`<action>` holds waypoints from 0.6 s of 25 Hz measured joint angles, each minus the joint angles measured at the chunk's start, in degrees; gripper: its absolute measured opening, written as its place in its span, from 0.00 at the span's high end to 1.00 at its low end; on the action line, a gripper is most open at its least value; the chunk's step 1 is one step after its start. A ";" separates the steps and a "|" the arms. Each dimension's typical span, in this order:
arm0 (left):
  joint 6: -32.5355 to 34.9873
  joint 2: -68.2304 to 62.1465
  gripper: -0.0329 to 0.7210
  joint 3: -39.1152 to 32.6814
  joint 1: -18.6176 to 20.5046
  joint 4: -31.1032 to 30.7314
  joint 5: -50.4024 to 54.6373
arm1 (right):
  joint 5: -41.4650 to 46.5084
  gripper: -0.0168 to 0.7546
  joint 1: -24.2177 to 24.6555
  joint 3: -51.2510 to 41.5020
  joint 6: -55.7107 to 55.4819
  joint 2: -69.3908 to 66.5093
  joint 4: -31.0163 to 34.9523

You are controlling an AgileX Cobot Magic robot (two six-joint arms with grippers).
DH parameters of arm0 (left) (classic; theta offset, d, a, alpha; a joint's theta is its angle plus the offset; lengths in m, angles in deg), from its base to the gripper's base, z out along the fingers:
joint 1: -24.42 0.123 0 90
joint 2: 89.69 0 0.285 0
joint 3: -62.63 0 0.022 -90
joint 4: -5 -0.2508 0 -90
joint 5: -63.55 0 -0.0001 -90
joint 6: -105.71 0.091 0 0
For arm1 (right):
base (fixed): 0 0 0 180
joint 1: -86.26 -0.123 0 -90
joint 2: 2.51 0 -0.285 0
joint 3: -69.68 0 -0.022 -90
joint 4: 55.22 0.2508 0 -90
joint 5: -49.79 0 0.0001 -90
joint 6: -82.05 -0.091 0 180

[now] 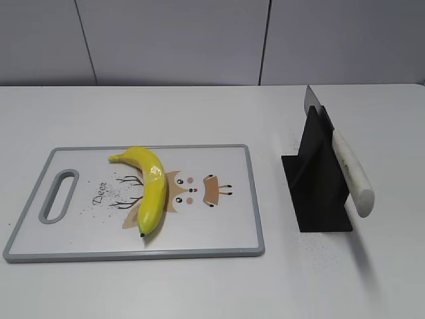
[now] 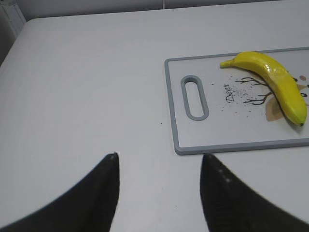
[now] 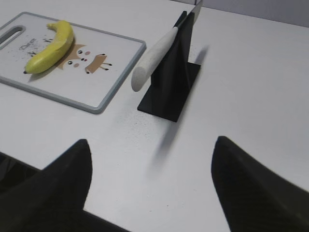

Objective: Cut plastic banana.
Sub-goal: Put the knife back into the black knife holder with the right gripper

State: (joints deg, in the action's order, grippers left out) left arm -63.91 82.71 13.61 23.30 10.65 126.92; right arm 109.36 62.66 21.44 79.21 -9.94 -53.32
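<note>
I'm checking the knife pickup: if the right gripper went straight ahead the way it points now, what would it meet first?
Probably the knife's white handle, sticking out of the black stand toward the open right gripper; depth is uncertain.

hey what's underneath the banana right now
The plastic banana lies on the cutting board, across its printed deer cartoon. The part of the drawing beneath the banana is hidden.

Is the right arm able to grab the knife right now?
Probably yes. The right gripper is open and empty, and only bare table lies between it and the knife, whose white handle juts out of the black stand.
</note>
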 joint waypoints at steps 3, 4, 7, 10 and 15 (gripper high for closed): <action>0.00 0.00 0.27 0.00 0.00 0.00 0.00 | 0.00 0.22 5.33 0.00 0.02 0.00 0.00; 0.00 0.00 0.27 0.00 0.00 0.00 0.00 | 0.00 0.22 7.60 0.00 0.06 0.00 0.00; -0.05 0.00 0.27 0.00 0.00 0.00 0.00 | 0.00 0.22 14.04 0.00 0.06 0.00 0.00; -0.05 0.00 0.27 0.00 0.00 0.00 0.00 | 0.00 0.22 20.07 0.00 0.06 0.00 0.00; -0.05 0.00 0.27 0.00 0.00 0.00 0.00 | 0.00 0.23 23.52 0.00 0.06 0.00 0.00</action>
State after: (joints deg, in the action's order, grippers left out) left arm -63.95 82.71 13.61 23.30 10.65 126.92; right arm 109.36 86.18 21.44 79.28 -9.94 -53.32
